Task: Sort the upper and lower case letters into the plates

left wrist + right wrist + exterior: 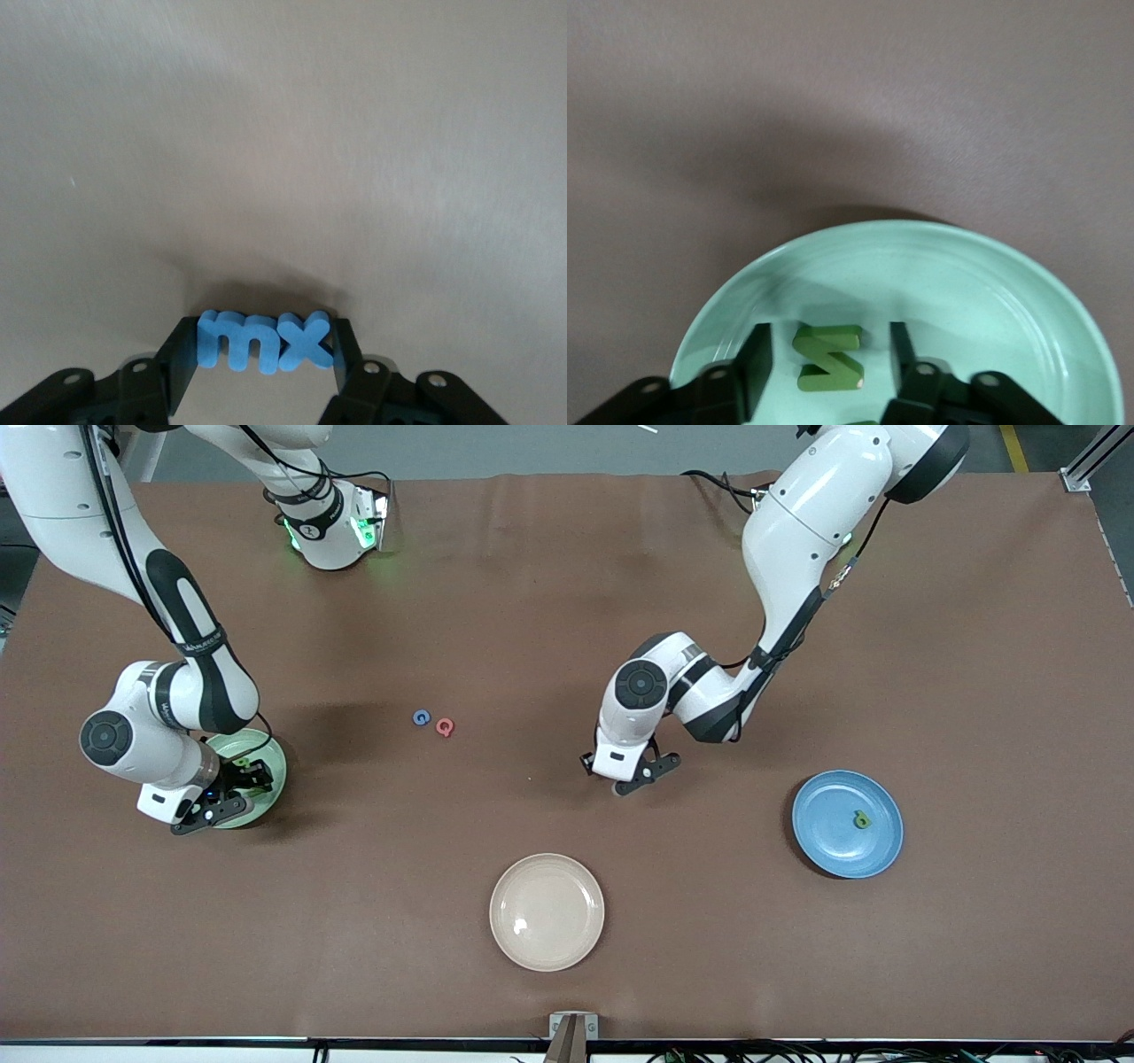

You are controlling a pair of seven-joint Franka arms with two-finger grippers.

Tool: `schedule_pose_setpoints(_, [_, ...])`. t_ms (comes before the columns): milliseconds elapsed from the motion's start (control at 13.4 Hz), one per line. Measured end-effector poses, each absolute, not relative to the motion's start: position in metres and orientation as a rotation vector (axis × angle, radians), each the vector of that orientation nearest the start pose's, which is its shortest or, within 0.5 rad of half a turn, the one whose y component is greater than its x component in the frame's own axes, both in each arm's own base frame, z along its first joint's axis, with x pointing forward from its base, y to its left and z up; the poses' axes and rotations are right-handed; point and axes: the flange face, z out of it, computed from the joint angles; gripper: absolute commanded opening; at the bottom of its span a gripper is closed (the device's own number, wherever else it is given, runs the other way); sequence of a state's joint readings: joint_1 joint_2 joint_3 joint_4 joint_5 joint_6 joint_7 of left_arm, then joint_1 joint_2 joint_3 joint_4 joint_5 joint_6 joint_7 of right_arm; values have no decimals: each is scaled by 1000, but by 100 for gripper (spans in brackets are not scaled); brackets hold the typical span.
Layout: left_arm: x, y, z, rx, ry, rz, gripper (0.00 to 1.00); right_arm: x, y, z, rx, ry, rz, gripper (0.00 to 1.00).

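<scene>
The light green plate (276, 760) lies at the right arm's end of the table. My right gripper (241, 781) hangs low over it, open. A dark green letter Z (830, 358) lies flat in the plate (966, 283) between the fingers, touching neither. My left gripper (631, 778) is over bare table near the middle, shut on two light blue letters, m and x (264, 341), pressed side by side. The blue plate (833, 850) at the left arm's end holds one green letter (861, 820). A blue letter G (422, 717) and a red letter Q (445, 727) lie together on the table.
A cream-beige plate (547, 948) with nothing in it lies near the front camera's edge, at the middle of the brown table (567, 602). Both arms' wrists hang low over the table.
</scene>
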State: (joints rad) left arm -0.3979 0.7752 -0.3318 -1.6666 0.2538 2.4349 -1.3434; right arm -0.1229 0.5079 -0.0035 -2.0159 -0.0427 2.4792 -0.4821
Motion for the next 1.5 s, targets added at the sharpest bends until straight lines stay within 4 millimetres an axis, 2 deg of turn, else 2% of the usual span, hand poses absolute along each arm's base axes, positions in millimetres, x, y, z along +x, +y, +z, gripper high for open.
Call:
schedule_pose_setpoints(150, [550, -417, 197, -3101, -884, 4, 0, 599, -74, 218, -3089, -612, 105, 100])
schedule_pose_setpoints(300, [580, -379, 230, -3077, -910, -44, 0, 599, -62, 257, -3074, -628, 152, 100])
schedule_pose_setpoints(449, [609, -319, 258, -3040, -864, -51, 0, 595, -34, 293, -3084, -567, 187, 100])
schedule_pose_setpoints(599, [638, -248, 270, -3021, -828, -40, 0, 588, 8, 313, -3110, -447, 235, 100])
schedule_pose_setpoints(674, [648, -216, 269, -3015, -828, -33, 0, 583, 30, 318, -3118, -384, 254, 100])
schedule_pose_setpoints(824, [659, -161, 260, -2995, -863, -5, 0, 572, 65, 312, -3092, -251, 294, 100])
schedule_pose_setpoints(899, [660, -142, 254, -2986, -876, 13, 1, 564, 79, 304, -3067, -198, 322, 100])
schedule_pose_setpoints(1048, [657, -116, 243, -2966, -903, 50, 1, 551, 107, 292, -3053, -110, 354, 100])
schedule_pose_setpoints(1198, [654, -91, 234, -2954, -909, 85, 6, 540, 144, 285, -3072, -32, 332, 100])
schedule_pose_setpoints(1273, [653, -76, 230, -2952, -907, 98, 25, 534, 163, 281, -3081, 8, 308, 100])
schedule_pose_setpoints(1423, [651, -45, 225, -2948, -910, 123, 98, 521, 202, 275, -3093, 110, 246, 100])
schedule_pose_setpoints(1498, [650, -35, 222, -2944, -917, 134, 100, 515, 219, 274, -3092, 173, 213, 100])
